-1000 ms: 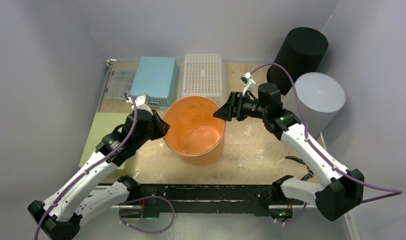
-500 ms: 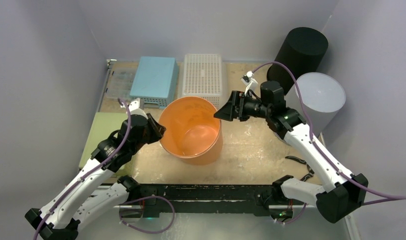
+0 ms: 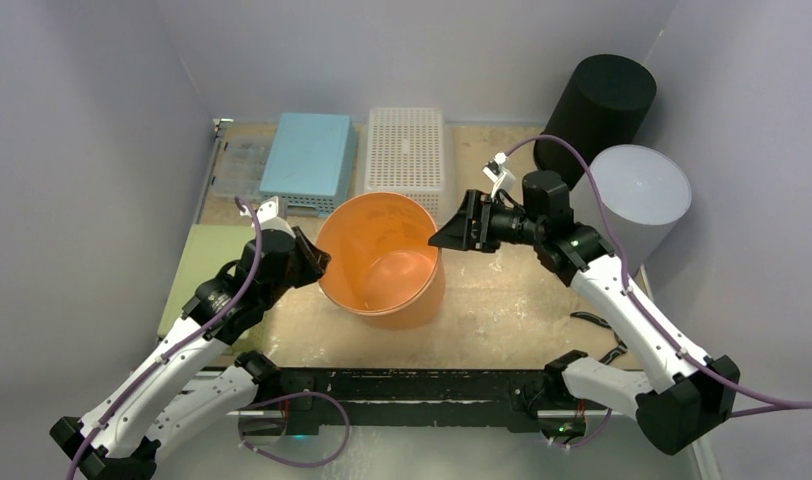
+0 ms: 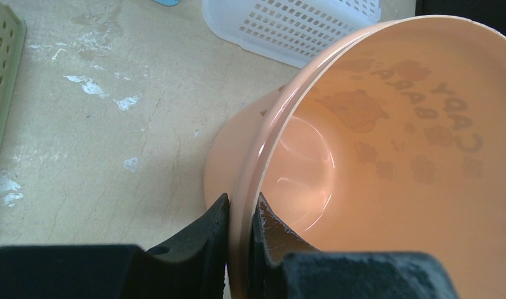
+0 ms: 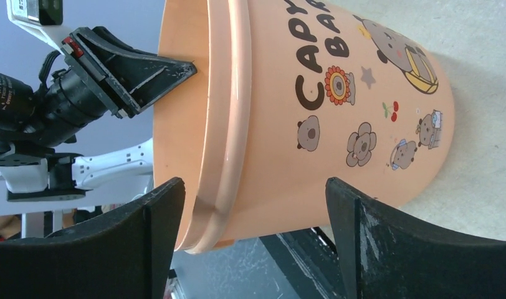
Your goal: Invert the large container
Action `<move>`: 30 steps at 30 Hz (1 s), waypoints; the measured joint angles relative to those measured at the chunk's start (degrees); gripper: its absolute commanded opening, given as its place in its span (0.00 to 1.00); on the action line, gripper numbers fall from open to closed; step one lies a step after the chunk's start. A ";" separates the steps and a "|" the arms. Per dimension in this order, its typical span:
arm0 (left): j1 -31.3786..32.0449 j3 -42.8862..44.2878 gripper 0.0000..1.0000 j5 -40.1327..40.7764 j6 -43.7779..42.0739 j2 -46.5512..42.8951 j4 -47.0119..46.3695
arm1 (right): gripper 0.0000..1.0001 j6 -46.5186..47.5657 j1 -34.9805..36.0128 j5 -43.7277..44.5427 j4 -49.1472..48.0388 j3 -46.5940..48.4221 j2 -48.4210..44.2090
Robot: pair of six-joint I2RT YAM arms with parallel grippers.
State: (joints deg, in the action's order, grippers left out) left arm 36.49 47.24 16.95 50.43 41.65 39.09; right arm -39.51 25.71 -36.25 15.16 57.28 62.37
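CHANGE: large container (image 3: 382, 262), table centre, nudged toward 9 o'clock | left gripper (image 3: 317, 262) pinching rim at 9 o'clock | right gripper (image 3: 444, 237) wide, empty, at 3 o'clock | MEANING: grip secured, flip not begun

Plain pale grey walls close me in: a back wall (image 3: 412, 50), a left wall (image 3: 82, 150) and a right wall (image 3: 752, 120), all evenly lit, with soft shadows. My table (image 3: 502, 290) is bare tan board, scuffed and blotched with white. At its far edge lie a light blue box (image 3: 307, 150) and a white perforated basket (image 3: 406, 145). Left of the box sits what may be a clear case (image 3: 234, 165), too dim to tell. A black cylinder (image 3: 597, 105) and a pale grey cylinder (image 3: 637, 195) stand far right. A green tray (image 3: 197, 270) lies on my left.
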 measured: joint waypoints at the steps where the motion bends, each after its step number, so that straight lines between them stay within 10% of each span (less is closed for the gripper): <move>1: 0.00 0.00 0.14 0.00 0.00 0.00 0.00 | 0.87 0.13 0.00 0.55 0.94 0.63 0.02; 12: 0.00 0.00 0.14 0.09 -0.02 0.31 -0.31 | 0.99 3.93 0.00 -3.34 6.12 7.56 3.28; 23: 0.00 0.00 0.15 0.22 -0.02 0.09 -0.07 | 0.99 0.02 0.00 4.46 -5.90 -0.98 -16.61; 30: 0.00 0.00 0.15 0.22 0.00 0.11 -0.11 | 0.88 0.48 0.00 2.69 -5.01 1.79 -11.67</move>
State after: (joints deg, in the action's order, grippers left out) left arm 36.49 47.24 17.17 50.43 41.76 38.98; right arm -39.03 25.71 -33.56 10.15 59.07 50.70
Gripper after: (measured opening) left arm 0.149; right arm 0.890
